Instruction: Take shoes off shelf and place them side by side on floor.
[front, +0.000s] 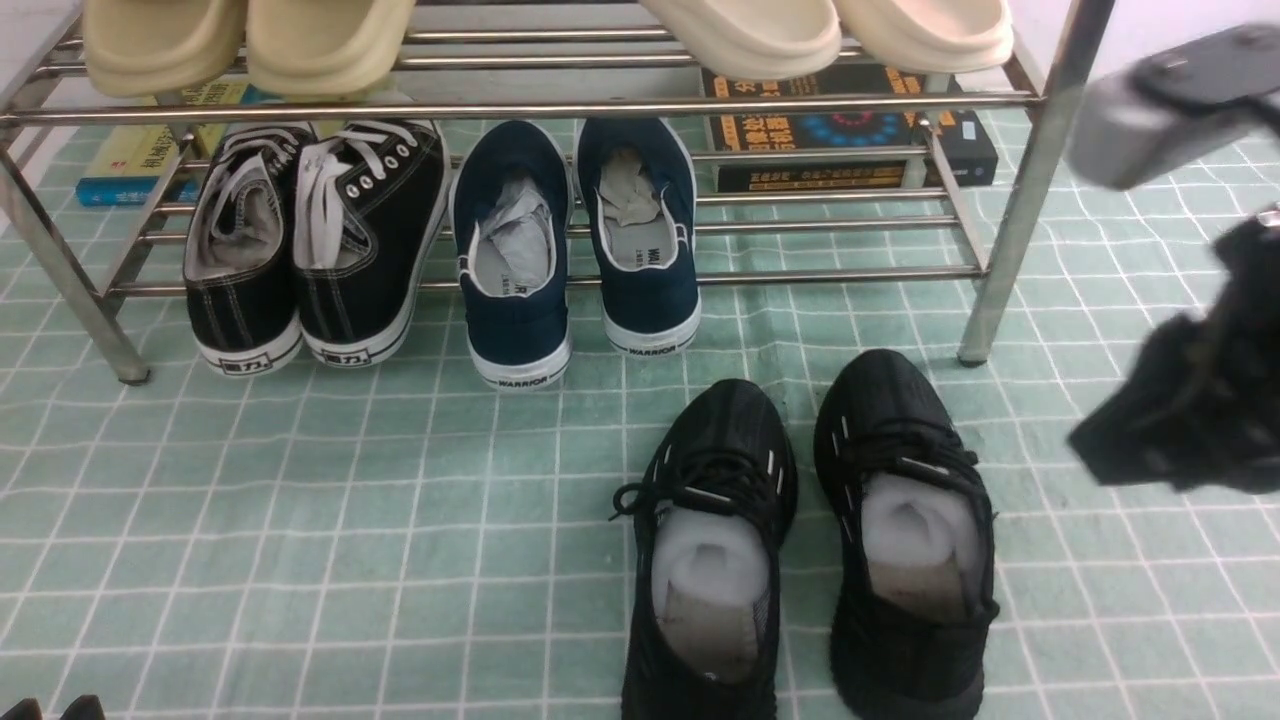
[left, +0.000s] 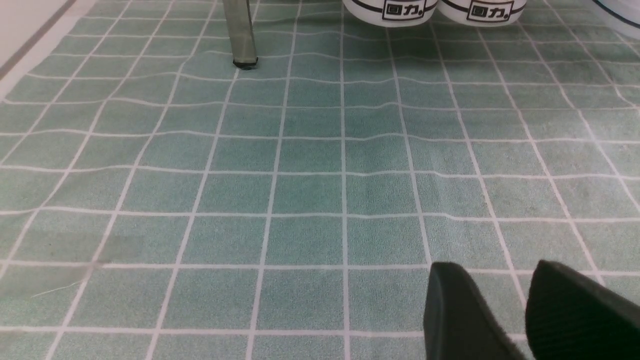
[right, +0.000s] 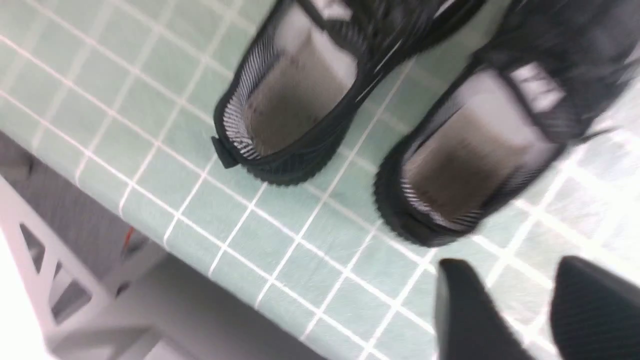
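The two black knit shoes stand side by side on the pale green gridded floor, toes toward the shelf: one on the left, the other on the right, both stuffed with white paper. My right gripper hovers, blurred, to the right of them and touches neither. In the right wrist view this gripper is open, with bare floor between its fingers and the shoes' heels beyond. My left gripper is open over bare floor; its tips show at the bottom left.
On the shelf's lower tier sit black canvas sneakers and navy slip-ons; cream slippers lie on the top tier. Books lie behind. A shelf leg stands ahead of the left gripper. The floor covering ends at an edge.
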